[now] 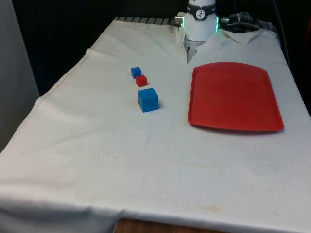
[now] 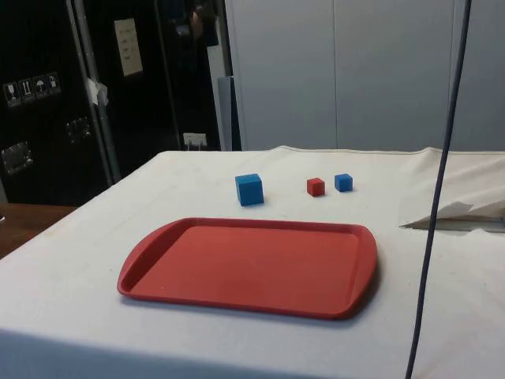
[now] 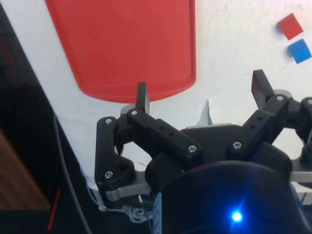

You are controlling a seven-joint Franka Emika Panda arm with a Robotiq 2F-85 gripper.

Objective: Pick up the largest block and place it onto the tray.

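So far nothing is done: the big blue block [image 1: 147, 99] sits on the worktop beside the red tray [image 1: 233, 97] (bare); the gripper [image 3: 202, 90], fingers spread, holds nothing.

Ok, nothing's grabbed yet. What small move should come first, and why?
Probably carry the open gripper away from the red tray and over toward the large blue block. That block stands untouched on the cloth, nearest the camera in the row with the red block and small blue block, apart from both.
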